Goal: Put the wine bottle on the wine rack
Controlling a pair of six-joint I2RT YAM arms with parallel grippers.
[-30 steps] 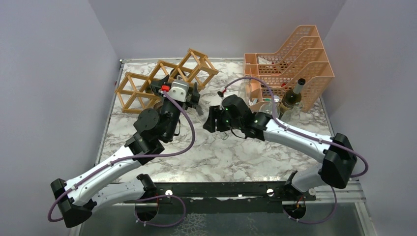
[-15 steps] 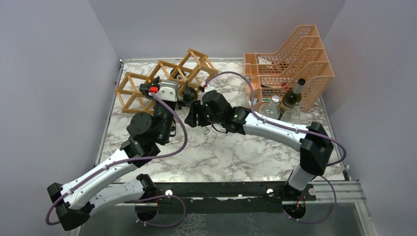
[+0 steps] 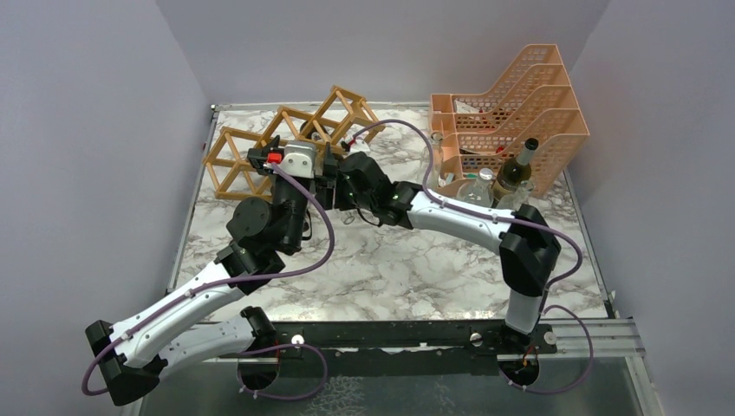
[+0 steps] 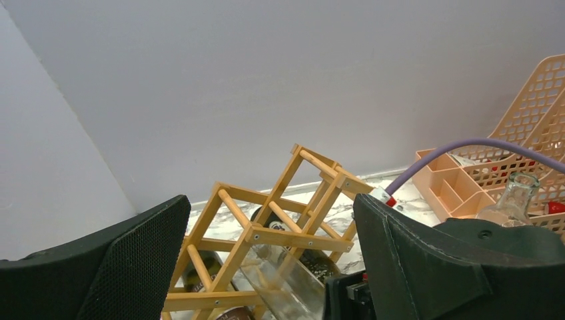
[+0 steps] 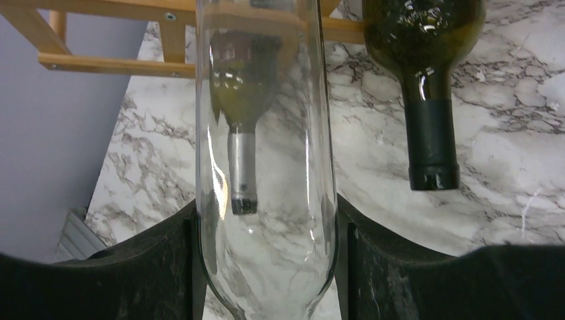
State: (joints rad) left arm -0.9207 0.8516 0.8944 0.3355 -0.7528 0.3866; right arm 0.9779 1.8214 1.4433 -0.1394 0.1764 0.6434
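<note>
Plain lilac walls (image 3: 87, 130), seemingly marble-patterned tabletop (image 3: 416, 269)

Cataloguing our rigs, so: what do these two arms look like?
The left arm and right arm share white links, black joints and a purple cable alongside. A silver-grey block with a red tag sits at the left wrist. Pincer fingers are black, mesh-textured.

Inside a robotics lab's test cell: left arm (image 3: 186, 299) and right arm (image 3: 468, 227), trailing purple cables (image 3: 332, 238), are bolted to a black rail (image 3: 390, 334) at the edge of a marble-patterned table (image 3: 416, 269) boxed in by bare pale walls (image 3: 87, 130), with a wine rack (image 3: 290, 126) and orange mesh organiser (image 3: 520, 95) as props.
</note>
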